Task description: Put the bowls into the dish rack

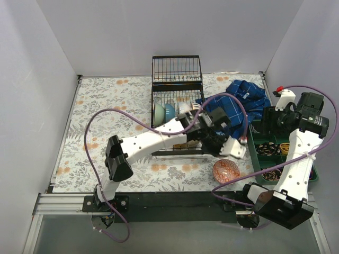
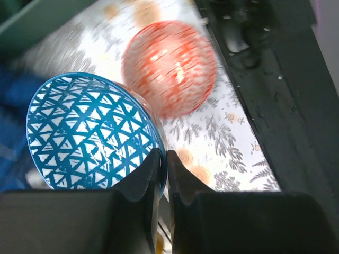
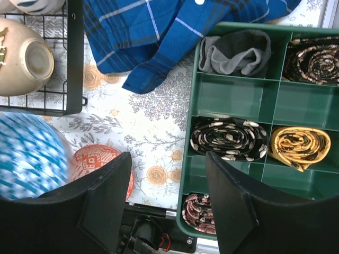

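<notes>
My left gripper [image 2: 163,159] is shut on the rim of a blue triangle-patterned bowl [image 2: 90,132] and holds it above the mat, right of the dish rack's front end. In the top view that gripper [image 1: 225,142] mostly hides the bowl. A red patterned bowl [image 2: 169,66] sits on the mat just below it [image 1: 226,170]. The black wire dish rack [image 1: 177,100] stands at the back middle with several bowls [image 1: 169,110] on edge in its tines. My right gripper [image 3: 169,180] is open and empty over the green tray's left edge [image 1: 267,123].
A green compartment tray [image 3: 235,95] with rolled ties and a grey sock lies at the right. A blue plaid shirt [image 1: 233,103] is bunched between rack and tray. A beige bowl [image 3: 24,61] rests in the rack corner [image 3: 74,53]. The black base rail [image 1: 175,200] runs along the near edge.
</notes>
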You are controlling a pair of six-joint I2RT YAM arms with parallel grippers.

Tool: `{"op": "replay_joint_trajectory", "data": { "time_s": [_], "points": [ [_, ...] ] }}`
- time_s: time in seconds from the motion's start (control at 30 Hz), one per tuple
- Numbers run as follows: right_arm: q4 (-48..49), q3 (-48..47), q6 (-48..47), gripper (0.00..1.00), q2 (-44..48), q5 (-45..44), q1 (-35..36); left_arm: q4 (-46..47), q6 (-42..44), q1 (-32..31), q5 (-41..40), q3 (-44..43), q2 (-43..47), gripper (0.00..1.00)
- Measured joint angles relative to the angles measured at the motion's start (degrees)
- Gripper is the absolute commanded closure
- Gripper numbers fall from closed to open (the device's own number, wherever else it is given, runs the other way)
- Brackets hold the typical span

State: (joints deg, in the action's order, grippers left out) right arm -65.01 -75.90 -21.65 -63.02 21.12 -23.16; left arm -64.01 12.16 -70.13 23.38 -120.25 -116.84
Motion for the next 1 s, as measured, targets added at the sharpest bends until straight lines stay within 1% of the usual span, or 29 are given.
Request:
{"op": "replay_joint_trajectory", "data": {
  "time_s": [0.1,0.13,0.2,0.3,0.4,0.5,0.63,0.73,0.8,0.93,1.0],
  "points": [
    [0.0,-0.5,0.0,0.34,-0.5,0.5,0.0,1.9,-9.7,5.4,-0.2,1.1,3.5,1.00],
    [0.0,-0.5,0.0,0.35,-0.6,0.5,0.0,3.9,-13.0,7.7,-0.2,2.8,5.4,1.00],
    [0.0,-0.5,0.0,0.35,-1.2,0.7,0.0,7.9,-19.4,12.5,-0.3,7.4,10.1,1.00],
    [0.3,0.0,0.0,0.35,-2.2,0.6,0.0,13.2,-26.7,18.8,-0.9,15.8,18.0,1.00],
    [0.6,0.7,-0.3,0.35,-3.4,-0.1,0.0,18.0,-34.1,23.7,1.9,22.4,24.2,1.00],
    [0.6,0.8,-0.7,0.36,-4.9,-1.3,0.0,29.0,-42.2,29.9,8.0,33.9,30.8,1.00],
    [0.6,0.8,-0.8,0.36,-6.8,-3.3,0.0,44.0,-54.0,38.9,13.5,51.1,39.1,1.00],
    [0.6,0.8,-0.8,0.36,-8.3,-4.9,0.0,56.9,-68.1,44.6,16.9,61.7,43.0,1.00],
    [0.6,0.5,-0.8,0.36,-9.2,-6.0,0.0,63.3,-77.1,47.5,18.9,65.5,43.5,1.00],
    [0.6,-0.9,-0.8,0.36,-10.9,-8.4,0.0,74.6,-92.0,51.6,20.6,69.4,42.6,1.00],
    [0.6,-1.4,-0.8,0.36,-11.3,-9.4,0.0,79.1,-97.1,52.1,21.0,70.9,42.3,1.00]
  ]
}}
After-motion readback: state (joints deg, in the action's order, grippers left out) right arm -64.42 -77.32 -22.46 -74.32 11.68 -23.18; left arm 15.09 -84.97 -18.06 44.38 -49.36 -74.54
